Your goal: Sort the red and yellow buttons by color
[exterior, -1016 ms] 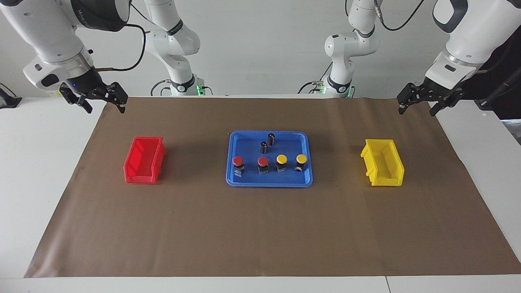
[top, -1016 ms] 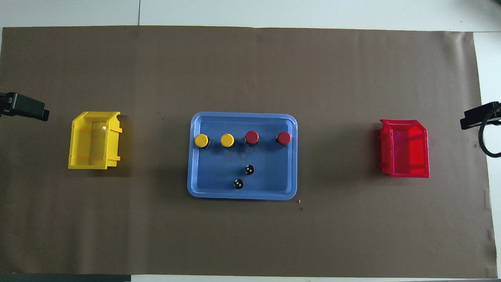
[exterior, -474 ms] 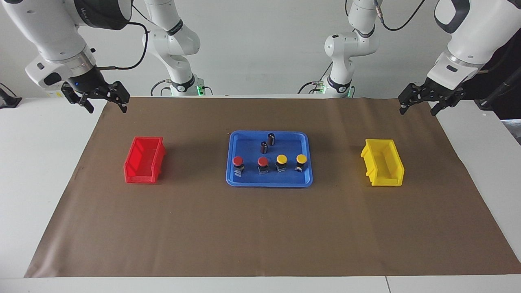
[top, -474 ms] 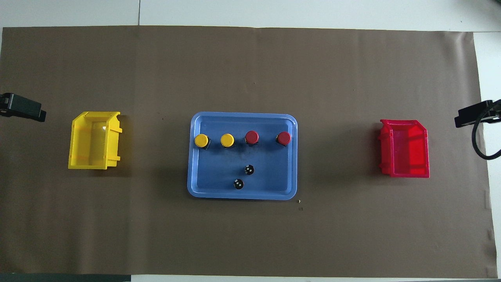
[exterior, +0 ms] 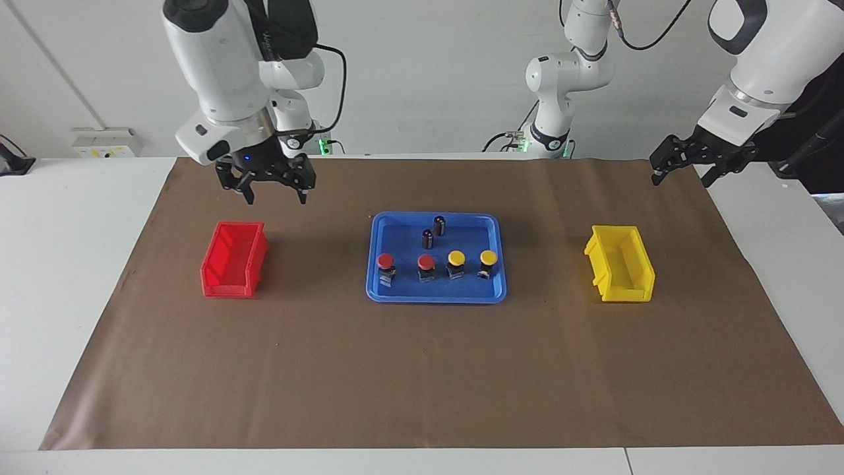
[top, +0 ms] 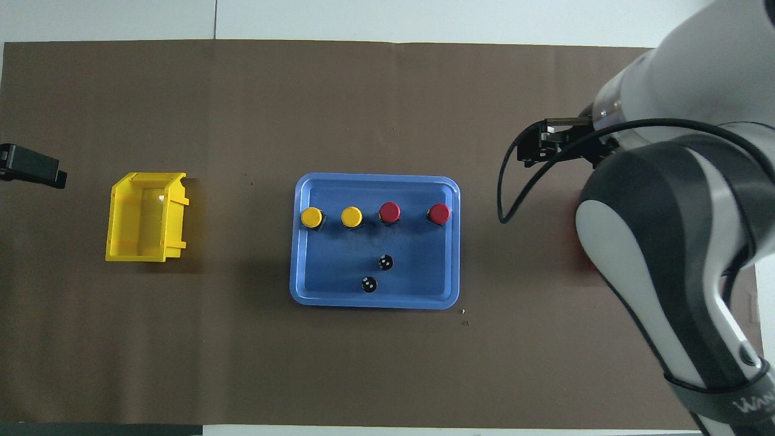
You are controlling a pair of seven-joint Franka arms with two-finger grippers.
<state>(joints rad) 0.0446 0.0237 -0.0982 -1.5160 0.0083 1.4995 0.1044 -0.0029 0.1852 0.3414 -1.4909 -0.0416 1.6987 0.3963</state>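
Two red buttons [exterior: 386,262] [exterior: 426,262] and two yellow buttons [exterior: 456,258] [exterior: 488,257] stand in one row in the blue tray [exterior: 435,298]. From overhead the reds [top: 438,213] [top: 389,212] are toward the right arm's end and the yellows [top: 352,217] [top: 312,217] toward the left arm's end. My right gripper [exterior: 275,196] hangs open and empty over the mat by the red bin [exterior: 234,268], on the bin's tray side. My left gripper [exterior: 682,175] waits open and empty above the mat's corner near the yellow bin [exterior: 620,264].
Two small dark cylinders [exterior: 439,225] [exterior: 427,239] stand in the tray, nearer to the robots than the buttons. Overhead, the right arm [top: 666,242] covers nearly all of the red bin. The yellow bin [top: 145,217] sits toward the left arm's end.
My right arm has swung in from the table's end to over the mat by the red bin. The left gripper has barely shifted. Buttons, tray and bins have not moved.
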